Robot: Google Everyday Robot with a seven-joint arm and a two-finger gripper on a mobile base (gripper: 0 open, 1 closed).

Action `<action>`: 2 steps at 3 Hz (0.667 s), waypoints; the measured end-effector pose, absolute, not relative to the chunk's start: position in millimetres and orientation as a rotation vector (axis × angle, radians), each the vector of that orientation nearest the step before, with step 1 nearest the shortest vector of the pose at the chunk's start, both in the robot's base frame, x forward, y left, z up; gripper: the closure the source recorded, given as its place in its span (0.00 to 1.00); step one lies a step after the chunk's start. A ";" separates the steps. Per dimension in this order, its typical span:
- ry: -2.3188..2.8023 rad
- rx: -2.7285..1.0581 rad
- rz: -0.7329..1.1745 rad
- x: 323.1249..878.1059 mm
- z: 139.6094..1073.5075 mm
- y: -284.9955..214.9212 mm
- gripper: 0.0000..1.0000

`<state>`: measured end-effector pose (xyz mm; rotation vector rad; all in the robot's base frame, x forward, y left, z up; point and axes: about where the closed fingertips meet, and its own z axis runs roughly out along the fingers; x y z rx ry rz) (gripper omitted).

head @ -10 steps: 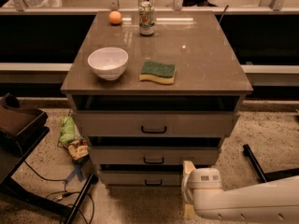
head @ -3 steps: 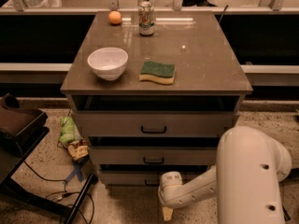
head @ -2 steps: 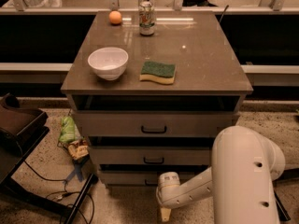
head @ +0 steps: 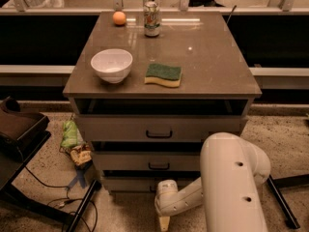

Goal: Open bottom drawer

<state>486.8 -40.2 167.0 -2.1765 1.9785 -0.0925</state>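
Observation:
The bottom drawer (head: 126, 183) is the lowest, slimmest grey-beige front of the cabinet, just above the floor. Its front sits about in line with the middle drawer (head: 145, 162) above it. Its black handle is partly hidden behind my wrist. My gripper (head: 164, 222) hangs at the lower edge of the view, pointing down at the floor, just in front of and below the drawer's centre. My white arm (head: 231, 187) reaches in from the lower right. The top drawer (head: 159, 129) shows its black handle.
On the cabinet top (head: 212, 66) stand a white bowl (head: 111, 65), a green-yellow sponge (head: 163, 75), a can (head: 151, 19) and an orange (head: 119, 18). Left of the cabinet lie a green bag (head: 71, 135), cables (head: 58, 199) and a dark stand (head: 19, 129). A black bar (head: 280, 202) lies on the floor at the right.
My arm has swung from the lower right to the left, bringing the gripper in front of the bottom drawer's centre. Over the last second it moved only slightly. The drawers have not moved.

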 end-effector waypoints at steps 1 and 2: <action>1.973 -2.177 -0.079 495.2 146.9 -32.3 0.00; 1.971 -2.197 -0.090 510.7 129.4 -30.0 0.03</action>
